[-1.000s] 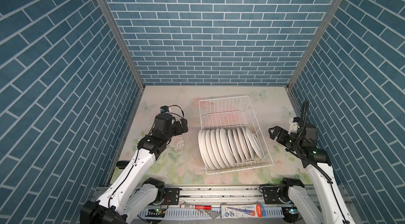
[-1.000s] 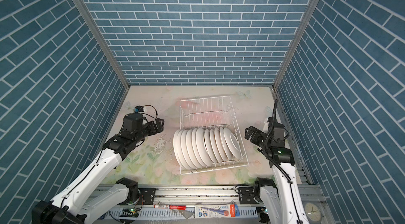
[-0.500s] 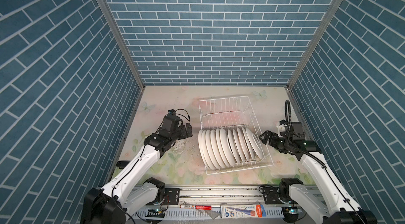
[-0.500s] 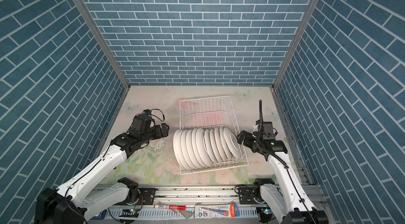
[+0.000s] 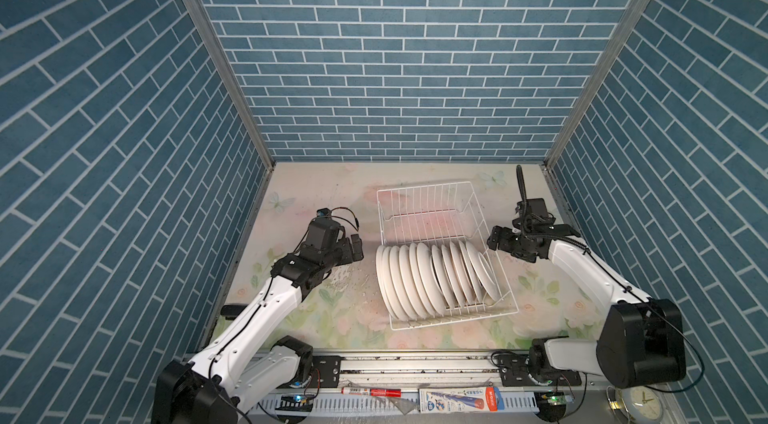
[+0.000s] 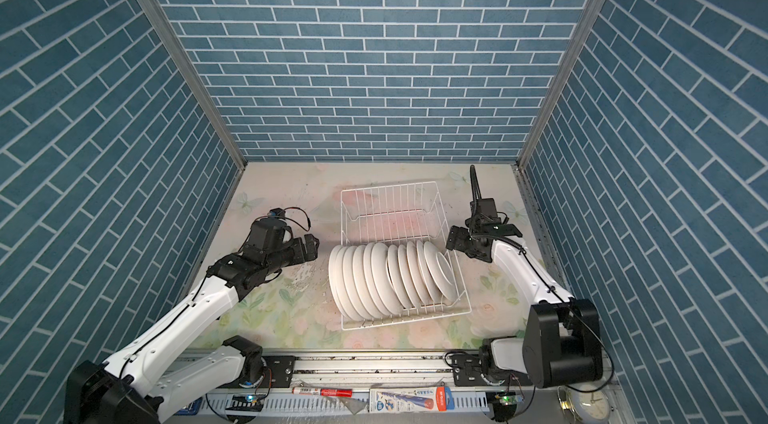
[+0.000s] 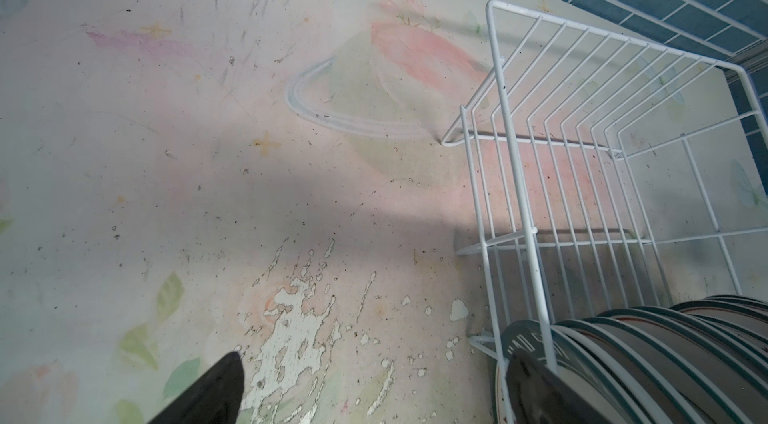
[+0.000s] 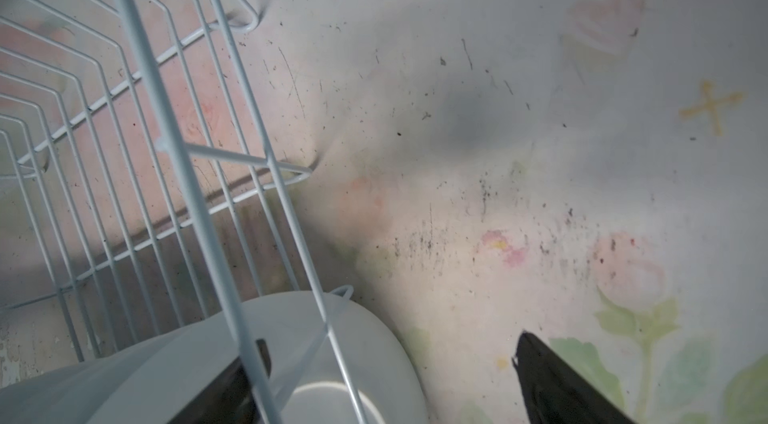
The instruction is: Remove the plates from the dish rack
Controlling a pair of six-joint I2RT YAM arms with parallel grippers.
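Observation:
The white wire dish rack [image 5: 424,187] [image 6: 388,187] stands mid-table. Several plates [image 5: 432,276] [image 6: 386,276] stand on edge in its front half, white backs towards the right. My left gripper [image 5: 356,249] [image 6: 311,249] hovers open just left of the rack. In the left wrist view its fingers [image 7: 208,393] are spread wide, one next to the green-rimmed face of the end plate [image 7: 528,339]. My right gripper [image 5: 494,240] [image 6: 452,242] is open at the rack's right rim [image 8: 174,152]. One finger is over the end plate's white back [image 8: 332,359], the other outside.
Blue brick walls close in on the left, back and right. The floral table cover [image 5: 332,193] has a peeled patch [image 7: 291,339] left of the rack. A rail along the front edge carries a red pen [image 5: 370,392] and a packet; a clock [image 5: 636,403] is beyond its right end.
The right gripper has swung left from the table's right side to the rack's right rim. The left arm has stretched forward and lowered slightly beside the rack's left side.

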